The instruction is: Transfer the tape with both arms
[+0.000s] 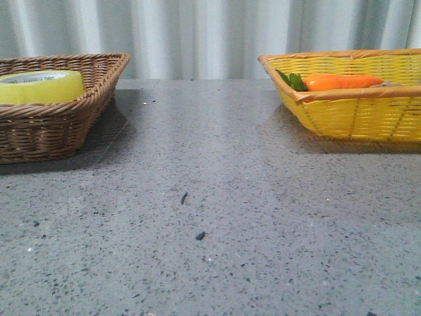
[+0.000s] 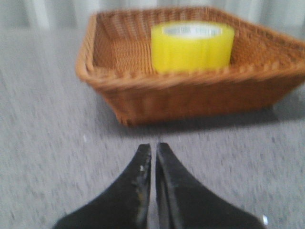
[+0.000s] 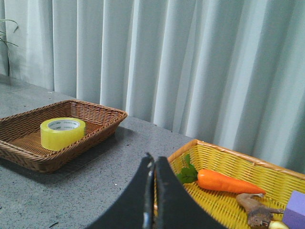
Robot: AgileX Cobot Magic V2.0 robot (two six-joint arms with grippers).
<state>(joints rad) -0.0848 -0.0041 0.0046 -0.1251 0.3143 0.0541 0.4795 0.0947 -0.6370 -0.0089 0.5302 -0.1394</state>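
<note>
Resting flat in brown basket (image 1: pixel 59 122): tape (image 1: pixel 41 86). Carrot (image 1: pixel 342 81) seen in yellow basket (image 1: pixel 355 115). Left hand (image 2: pixel 153 151), right hand (image 3: pixel 153 164): fingers pressed together, nothing held.

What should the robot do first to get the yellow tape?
Probably open the left gripper and move it toward the tape. Its fingers are shut together over the table, short of the brown basket where the tape lies, so it cannot grab anything yet.
</note>
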